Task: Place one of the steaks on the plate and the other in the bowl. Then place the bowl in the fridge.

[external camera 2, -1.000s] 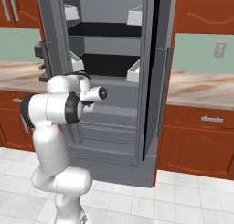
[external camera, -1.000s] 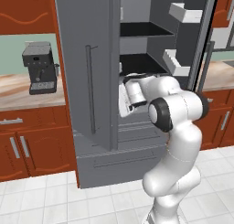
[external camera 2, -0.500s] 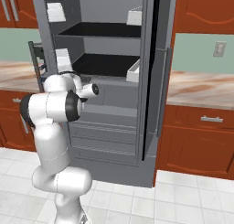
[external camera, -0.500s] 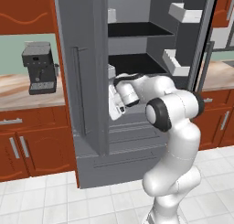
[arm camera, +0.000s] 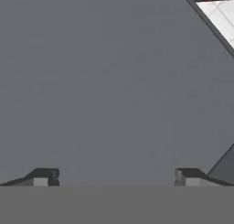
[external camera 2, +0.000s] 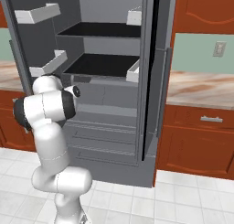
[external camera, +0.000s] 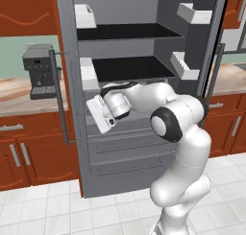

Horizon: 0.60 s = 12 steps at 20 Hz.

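Swinging out leftward from where it was a second ago, the hand now presses up against the fridge's (external camera: 144, 85) left door, which has swung wider as well. Claw (arm camera: 116, 178) gapes fully open with nothing in it, tips facing flat grey panel, probably shoving the door aside. Inside, both dark shelves (external camera 2: 103, 63) sit bare; steaks, plate and bowl are nowhere in sight.

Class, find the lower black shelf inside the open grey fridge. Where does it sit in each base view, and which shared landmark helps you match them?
Left base view: lower black shelf, centre, upper half.
Right base view: same shelf, left of centre, upper half.
Shared landmark: upper black shelf, directly above it.
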### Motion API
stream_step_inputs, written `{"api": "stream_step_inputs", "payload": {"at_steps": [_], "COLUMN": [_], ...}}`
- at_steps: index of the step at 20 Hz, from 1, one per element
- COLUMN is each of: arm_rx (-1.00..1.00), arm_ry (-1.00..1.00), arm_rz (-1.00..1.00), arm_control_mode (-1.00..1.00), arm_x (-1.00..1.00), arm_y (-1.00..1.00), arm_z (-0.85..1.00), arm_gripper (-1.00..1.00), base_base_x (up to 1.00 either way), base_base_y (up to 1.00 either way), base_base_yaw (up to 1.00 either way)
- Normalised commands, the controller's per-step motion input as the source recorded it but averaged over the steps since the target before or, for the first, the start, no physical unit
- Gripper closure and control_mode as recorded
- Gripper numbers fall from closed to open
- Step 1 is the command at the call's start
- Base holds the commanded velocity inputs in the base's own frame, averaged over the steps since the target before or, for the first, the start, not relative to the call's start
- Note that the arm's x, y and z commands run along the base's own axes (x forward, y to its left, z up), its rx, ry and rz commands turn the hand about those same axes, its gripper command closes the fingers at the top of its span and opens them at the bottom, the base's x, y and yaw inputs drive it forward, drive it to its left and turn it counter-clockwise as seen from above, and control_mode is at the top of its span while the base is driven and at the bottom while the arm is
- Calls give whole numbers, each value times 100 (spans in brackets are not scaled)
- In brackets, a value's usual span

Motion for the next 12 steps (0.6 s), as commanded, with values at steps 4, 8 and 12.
{"api": "stream_step_inputs", "payload": {"at_steps": [4,8,12], "arm_rx": [1,-3,-20], "arm_ry": [-38,-39,-4], "arm_rz": [0,0,-1], "arm_control_mode": [-100,-100,-100], "arm_x": [-28,-47,-29], "arm_y": [100,7,-97], "arm_z": [-18,20,18], "arm_gripper": [-100,-100,-100], "base_base_x": [0,0,0], "base_base_y": [0,0,0], "base_base_yaw": [0,0,0]}}
